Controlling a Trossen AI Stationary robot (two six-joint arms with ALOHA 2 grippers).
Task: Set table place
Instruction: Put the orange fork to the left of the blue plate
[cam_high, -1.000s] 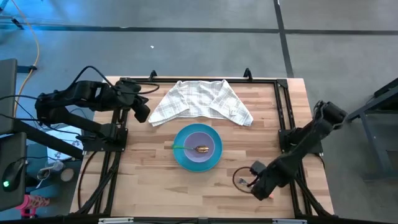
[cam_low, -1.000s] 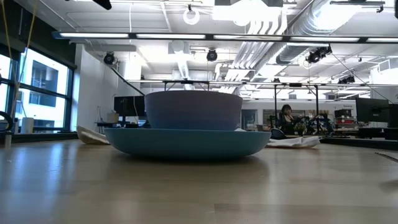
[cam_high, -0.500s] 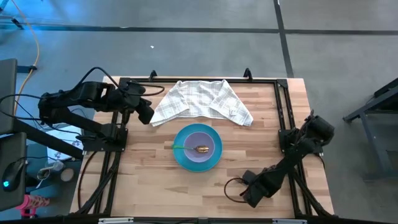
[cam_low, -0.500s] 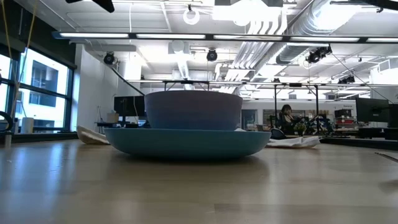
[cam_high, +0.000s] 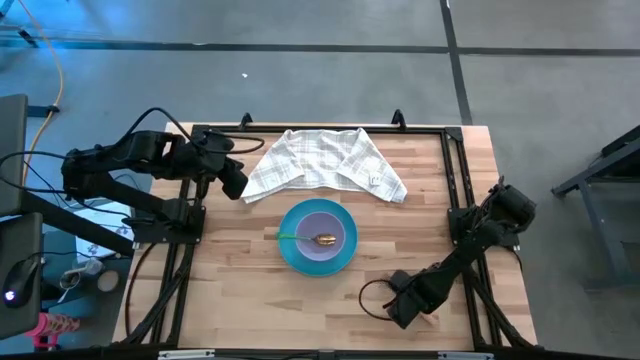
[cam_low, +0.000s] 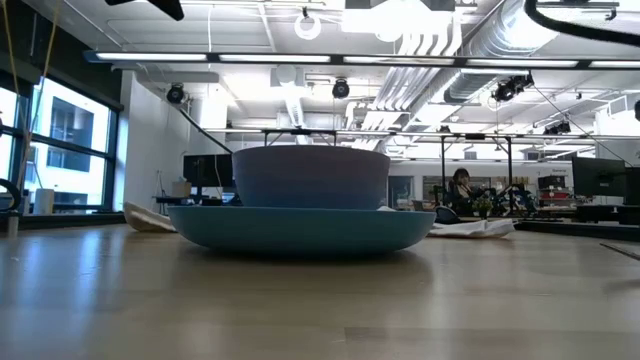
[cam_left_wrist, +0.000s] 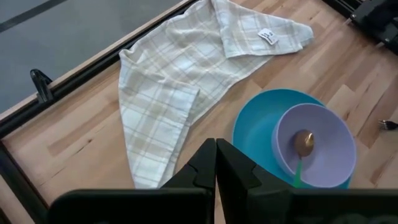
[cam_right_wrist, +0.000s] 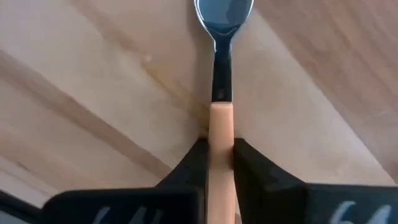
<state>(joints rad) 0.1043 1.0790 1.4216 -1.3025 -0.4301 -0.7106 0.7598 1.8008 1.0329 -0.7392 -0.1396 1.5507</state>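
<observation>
The round blue plate (cam_high: 340, 262) sits mid-table with the lavender bowl (cam_high: 322, 228) on it. The gold spoon (cam_high: 322, 240) lies in the bowl, its green handle over the left rim. The fork (cam_right_wrist: 222, 93) with the orange handle lies on the wood near the table's front right; its head runs out of the right wrist view. My right gripper (cam_high: 398, 302) is low over it, shut on the handle. My left gripper (cam_high: 232, 183) hangs shut, holding nothing, at the left end of the checked cloth (cam_high: 320, 160). My right gripper pinches the fork's orange handle (cam_right_wrist: 221, 121) between its two fingers (cam_right_wrist: 196, 163), one on each long side, a little behind where the handle meets the metal neck. The fork points away from the fingers and appears to lie flat on the table.
The white checked cloth (cam_left_wrist: 180, 81) lies spread along the far edge, behind the plate (cam_left_wrist: 255, 118). Black frame rails (cam_high: 455, 170) run along the table's far, left and right sides. Bare wood shows left and right of the plate.
My right gripper has moved toward the table's near edge and a little to the left, ending low over the front right of the table. Plate, bowl, spoon and cloth have stayed put.
</observation>
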